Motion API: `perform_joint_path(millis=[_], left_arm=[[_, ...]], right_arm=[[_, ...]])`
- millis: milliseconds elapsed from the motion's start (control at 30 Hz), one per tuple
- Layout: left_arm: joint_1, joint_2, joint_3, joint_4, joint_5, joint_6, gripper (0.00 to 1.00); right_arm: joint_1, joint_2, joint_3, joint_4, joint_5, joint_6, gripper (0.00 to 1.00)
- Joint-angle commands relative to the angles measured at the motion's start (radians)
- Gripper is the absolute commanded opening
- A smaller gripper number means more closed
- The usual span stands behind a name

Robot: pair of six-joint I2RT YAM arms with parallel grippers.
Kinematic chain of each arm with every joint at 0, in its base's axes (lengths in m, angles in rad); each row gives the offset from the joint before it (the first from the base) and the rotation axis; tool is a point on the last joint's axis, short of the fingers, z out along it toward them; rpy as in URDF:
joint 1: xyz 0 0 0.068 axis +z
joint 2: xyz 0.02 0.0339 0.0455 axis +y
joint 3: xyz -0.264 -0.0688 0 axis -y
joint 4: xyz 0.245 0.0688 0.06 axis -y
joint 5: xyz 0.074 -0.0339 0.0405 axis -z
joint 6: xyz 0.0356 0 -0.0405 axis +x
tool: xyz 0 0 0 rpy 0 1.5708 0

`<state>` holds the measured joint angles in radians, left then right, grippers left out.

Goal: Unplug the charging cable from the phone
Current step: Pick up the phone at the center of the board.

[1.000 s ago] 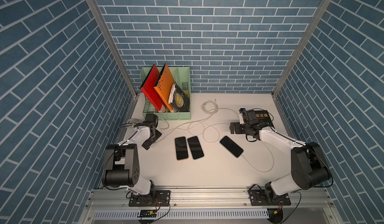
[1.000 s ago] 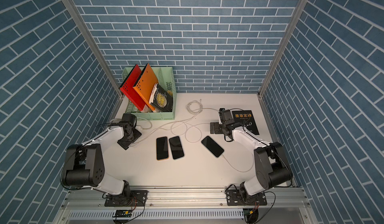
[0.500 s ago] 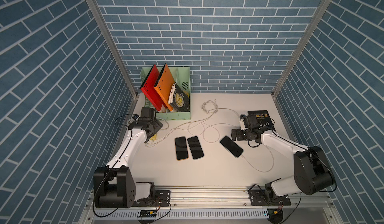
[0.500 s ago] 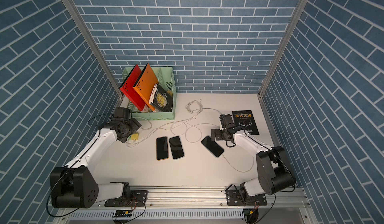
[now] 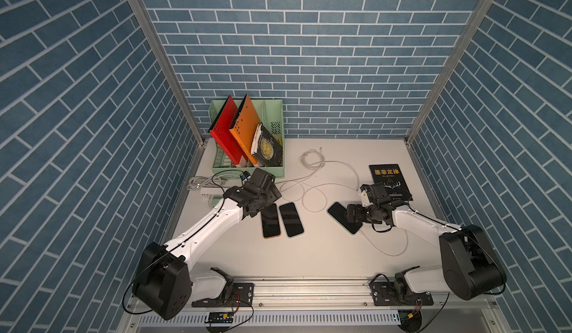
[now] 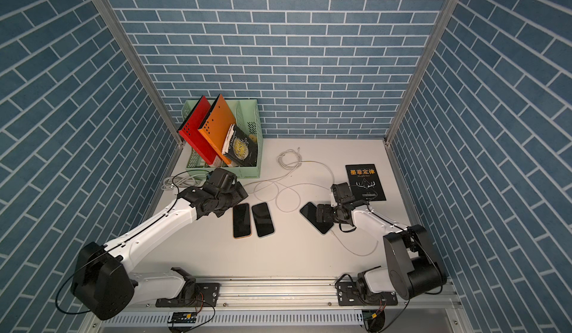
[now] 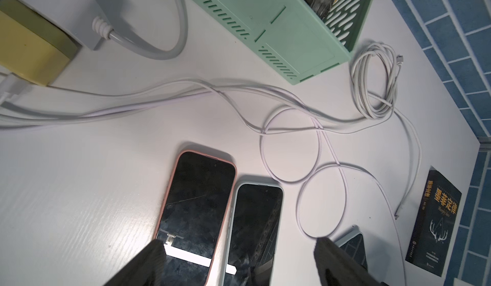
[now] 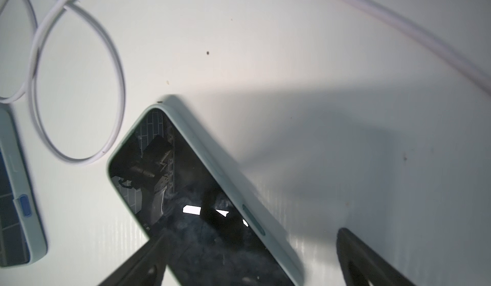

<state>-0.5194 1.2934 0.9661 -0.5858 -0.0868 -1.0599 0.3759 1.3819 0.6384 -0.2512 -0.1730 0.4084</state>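
A phone (image 5: 335, 212) (image 8: 202, 218) in a pale case lies slanted on the right of the white table. A white charging cable (image 5: 387, 252) (image 6: 356, 252) runs from its near end. My right gripper (image 5: 351, 217) (image 8: 251, 234) hovers over this phone, open, one finger above the screen and one beyond the phone's side. Two more phones lie side by side mid-table, one orange-cased (image 5: 270, 223) (image 7: 196, 197) and one pale blue-cased (image 5: 291, 220) (image 7: 255, 226), with no cable in them. My left gripper (image 5: 266, 204) (image 7: 239, 242) stands open above these two, holding nothing.
A green file tray (image 5: 272, 173) with red and orange folders and a book stands at the back left. A white power strip (image 5: 210, 191) with a yellow plug (image 7: 29, 48) lies at the left edge. Loose white cables (image 7: 292, 98) loop across the middle. A black book (image 5: 390, 181) lies right.
My left arm has swung from the power strip at the left edge to above the two middle phones, its jaws widening. My right gripper has moved back and down over the slanted phone.
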Motion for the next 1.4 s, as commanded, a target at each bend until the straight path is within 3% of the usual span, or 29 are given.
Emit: perform_joint_path(millis=[0,333,600,833,1367], left_arm=[[-0.018,0.005,-0.011,0.018,-0.02,-0.015,0.93],[-0.019,0.056,-0.005,0.047,0.06,0.14,0.93],[-0.018,0.011,-0.068,0.07,0.08,0.198,0.93],[-0.018,-0.013,-0.093,0.073,0.091,0.227,0.93],[-0.019,-0.019,-0.131,0.091,0.108,0.238,0.93]], right_arm=[[0.013,-0.029,-0.039,0.036,-0.071,0.058,0.99],[0.242,-0.073,-0.052,0.026,0.027,0.249,1.0],[0.327,0.063,0.15,-0.16,0.279,0.151,1.0],[0.357,0.214,0.312,-0.298,0.364,0.134,0.99],[0.39,0.29,0.339,-0.339,0.298,0.099,1.0]])
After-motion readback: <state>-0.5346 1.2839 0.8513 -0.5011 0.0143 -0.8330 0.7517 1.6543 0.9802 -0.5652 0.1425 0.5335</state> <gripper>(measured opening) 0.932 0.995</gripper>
